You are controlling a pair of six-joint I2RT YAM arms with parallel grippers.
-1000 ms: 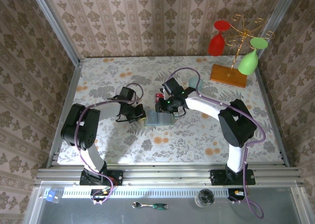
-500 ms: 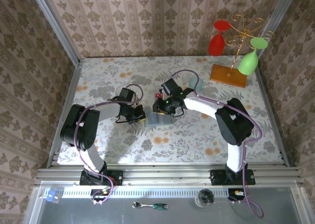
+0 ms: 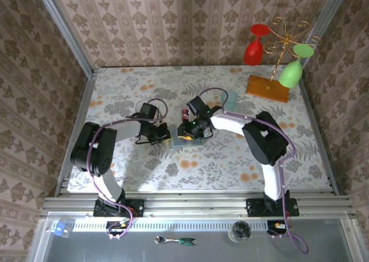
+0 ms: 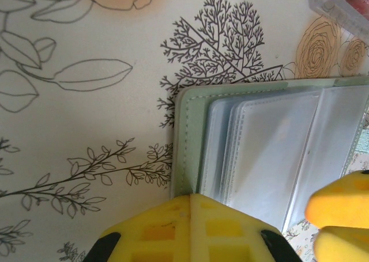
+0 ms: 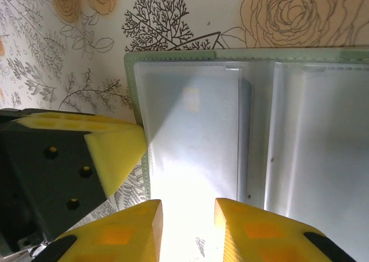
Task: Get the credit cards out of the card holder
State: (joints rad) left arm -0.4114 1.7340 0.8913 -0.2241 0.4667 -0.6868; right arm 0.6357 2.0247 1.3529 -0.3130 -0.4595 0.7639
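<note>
Worktop (image 3: 242, 152) carries the open card holder (image 3: 177, 142) at frame centre, so the left hand (image 4: 191, 216), pressed together, should pin its left edge while the right hand (image 5: 187, 210), slightly spread, works squarely into the clear sleeve (image 5: 190, 129).

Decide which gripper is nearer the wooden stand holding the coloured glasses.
Right. The right gripper sits over the card holder, left of the wooden stand; the left gripper is farther left, at the holder's left edge.
</note>
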